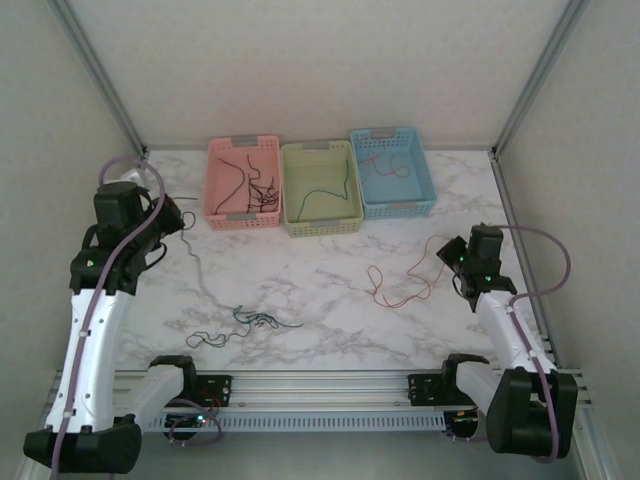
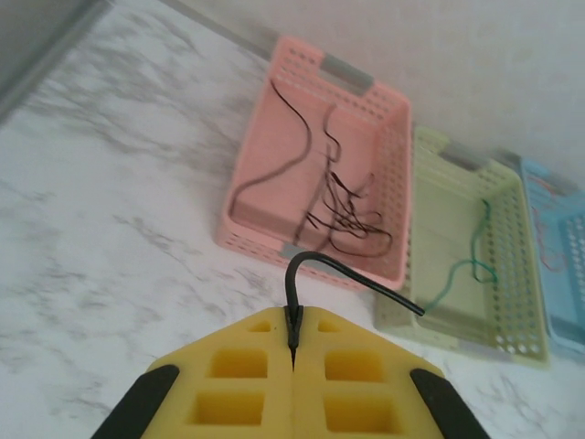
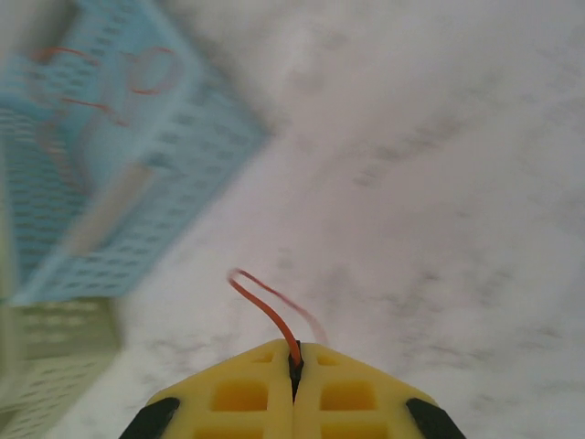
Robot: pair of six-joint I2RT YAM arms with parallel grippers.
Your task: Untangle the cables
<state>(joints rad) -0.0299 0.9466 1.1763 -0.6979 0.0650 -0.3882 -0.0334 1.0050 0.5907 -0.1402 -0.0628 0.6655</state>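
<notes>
Between left fingers (image 2: 239, 366), black cable (image 2: 311, 256)

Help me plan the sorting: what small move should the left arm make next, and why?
Probably carry the black wire pinched in the left fingers forward over the pink basket, which already holds black wires.
</notes>
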